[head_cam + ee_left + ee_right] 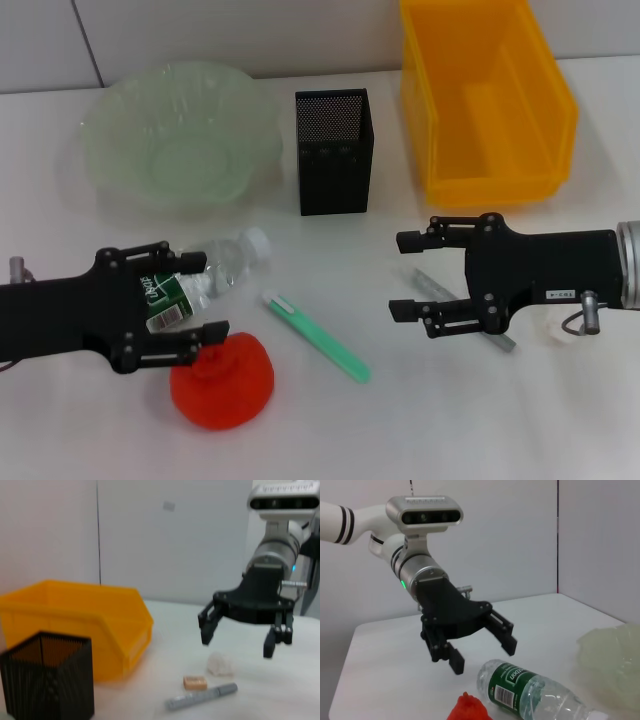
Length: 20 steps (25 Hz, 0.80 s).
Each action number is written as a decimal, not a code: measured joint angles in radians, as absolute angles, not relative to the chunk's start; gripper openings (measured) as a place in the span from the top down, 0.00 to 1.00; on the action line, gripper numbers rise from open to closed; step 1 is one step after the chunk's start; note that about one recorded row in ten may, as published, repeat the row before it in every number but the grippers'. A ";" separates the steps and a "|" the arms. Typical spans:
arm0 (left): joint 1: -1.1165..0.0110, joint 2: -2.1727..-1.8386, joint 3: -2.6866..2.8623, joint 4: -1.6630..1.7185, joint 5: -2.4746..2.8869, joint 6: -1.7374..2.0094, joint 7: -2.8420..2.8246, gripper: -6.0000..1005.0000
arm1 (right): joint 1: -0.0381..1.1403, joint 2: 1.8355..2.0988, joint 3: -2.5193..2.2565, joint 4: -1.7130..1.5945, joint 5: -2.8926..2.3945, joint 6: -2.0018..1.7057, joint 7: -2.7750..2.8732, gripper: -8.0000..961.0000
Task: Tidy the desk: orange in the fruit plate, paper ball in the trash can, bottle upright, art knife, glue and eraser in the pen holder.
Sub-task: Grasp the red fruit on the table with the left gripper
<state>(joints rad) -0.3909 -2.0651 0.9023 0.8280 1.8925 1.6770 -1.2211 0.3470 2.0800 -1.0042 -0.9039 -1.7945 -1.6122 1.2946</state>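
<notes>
A clear bottle (232, 262) with a green label lies on its side, also in the right wrist view (530, 692). My left gripper (210, 298) is open, its jaws on either side of the bottle's label end. The red-orange lumpy orange (222, 382) sits just in front of the bottle. A green art knife (315, 335) lies in the middle. My right gripper (396, 275) is open above the grey glue stick (470, 322). The left wrist view shows that gripper (237, 645) over a white paper ball (220, 664), a tan eraser (195, 682) and the glue stick (200, 697).
A pale green fruit plate (110, 150) stands at the back left. The black mesh pen holder (334, 150) is at the back centre. The yellow bin (490, 180) is at the back right. The table's far edge meets a wall.
</notes>
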 joint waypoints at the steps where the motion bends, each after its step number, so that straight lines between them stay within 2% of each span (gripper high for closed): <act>1: -0.390 -2.065 0.904 0.832 1.905 1.677 -1.234 0.25 | 0.346 2.080 -1.003 -0.904 -1.794 -1.612 1.295 0.19; 20: -0.407 -2.072 0.926 0.739 2.001 1.636 -1.290 0.33 | 0.342 2.080 -1.003 -0.894 -1.795 -1.611 1.284 0.19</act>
